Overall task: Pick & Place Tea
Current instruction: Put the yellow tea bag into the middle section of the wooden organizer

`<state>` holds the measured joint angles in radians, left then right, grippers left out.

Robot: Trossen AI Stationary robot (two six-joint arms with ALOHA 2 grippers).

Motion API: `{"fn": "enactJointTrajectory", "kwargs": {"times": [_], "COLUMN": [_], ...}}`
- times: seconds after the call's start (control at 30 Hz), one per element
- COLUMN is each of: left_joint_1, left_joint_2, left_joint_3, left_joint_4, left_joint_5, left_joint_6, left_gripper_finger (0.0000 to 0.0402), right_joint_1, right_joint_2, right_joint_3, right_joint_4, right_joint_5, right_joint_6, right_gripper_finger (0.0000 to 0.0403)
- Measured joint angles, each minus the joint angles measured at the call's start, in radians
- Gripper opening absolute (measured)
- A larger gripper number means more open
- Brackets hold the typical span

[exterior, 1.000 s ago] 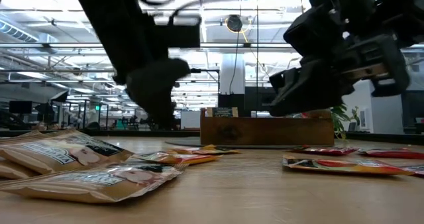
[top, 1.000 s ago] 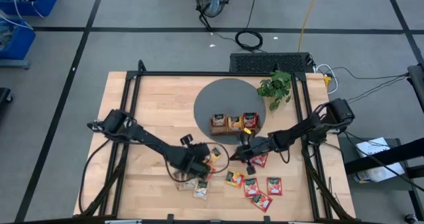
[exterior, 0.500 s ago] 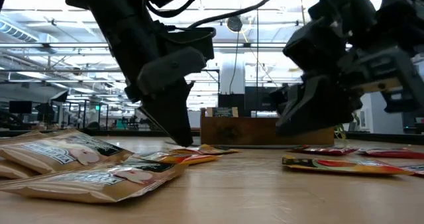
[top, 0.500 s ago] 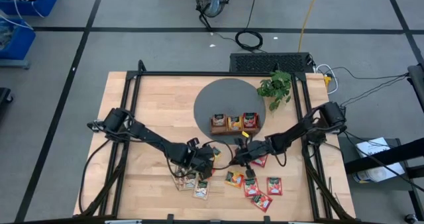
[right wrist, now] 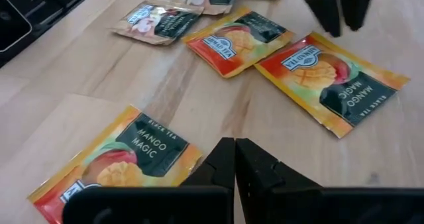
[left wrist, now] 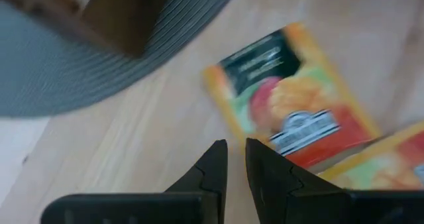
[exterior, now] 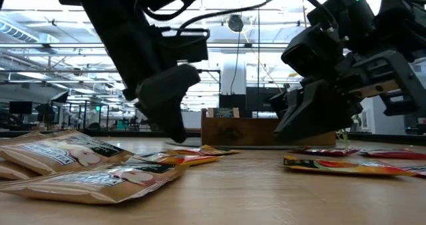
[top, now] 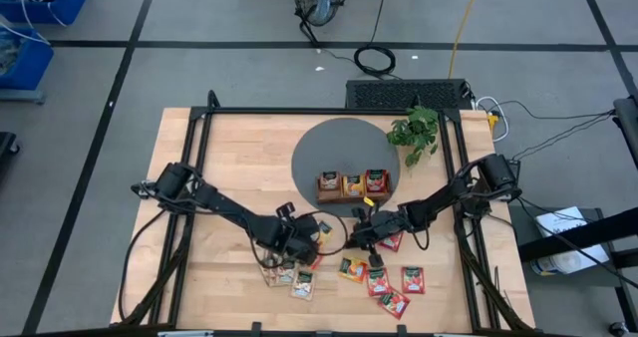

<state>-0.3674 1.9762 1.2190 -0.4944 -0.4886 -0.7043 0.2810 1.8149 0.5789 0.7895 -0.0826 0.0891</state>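
**Tray part filled, most tea loose**

Three sachets (top: pixel 351 183) stand in the wooden tray (top: pixel 352 194); the rest (about ten) lie on the table (top: pixel 239 158). Left gripper (left wrist: pixel 236 159) and right gripper (right wrist: pixel 234 152) hover over them, jaws nearly closed, holding nothing.

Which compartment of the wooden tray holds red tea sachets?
The end compartment of the brown wooden tray nearest the green leafy plant holds red square sachets; the middle holds orange sachets.

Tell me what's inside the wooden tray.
The tray holds upright tea sachets: a dark-and-beige one on the left, orange in the middle, red on the right. Any sachets behind these are hidden.
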Motion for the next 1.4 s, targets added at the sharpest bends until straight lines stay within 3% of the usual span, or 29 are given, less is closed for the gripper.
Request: {"fn": "enactJointTrajectory", "kwargs": {"times": [0.63,0.83,1.23,1.4], "left_joint_1": [-0.004,-0.003,0.014,0.012], "left_joint_2": [0.013,0.013,0.089,0.090], "left_joint_3": [0.001,0.001,0.005,0.004], "left_joint_4": [0.131,0.157,0.289,0.305], "left_joint_5": [0.149,0.151,0.175,0.191], "left_joint_6": [0.048,0.056,0.121,0.120], "left_gripper_finger": [0.0060,0.0060,0.0060,0.0060], "right_joint_1": [0.000,-0.018,-0.045,-0.045], "right_joint_2": [0.000,0.000,-0.001,-0.001], "right_joint_3": [0.000,0.000,-0.001,-0.001], "right_joint_4": [0.030,-0.012,-0.022,-0.024], "right_joint_5": [0.010,0.110,0.112,0.166], "right_joint_6": [0.001,0.162,0.187,0.188], "right_gripper_finger": [0.0000,0.0000,0.0025,0.0035]}}
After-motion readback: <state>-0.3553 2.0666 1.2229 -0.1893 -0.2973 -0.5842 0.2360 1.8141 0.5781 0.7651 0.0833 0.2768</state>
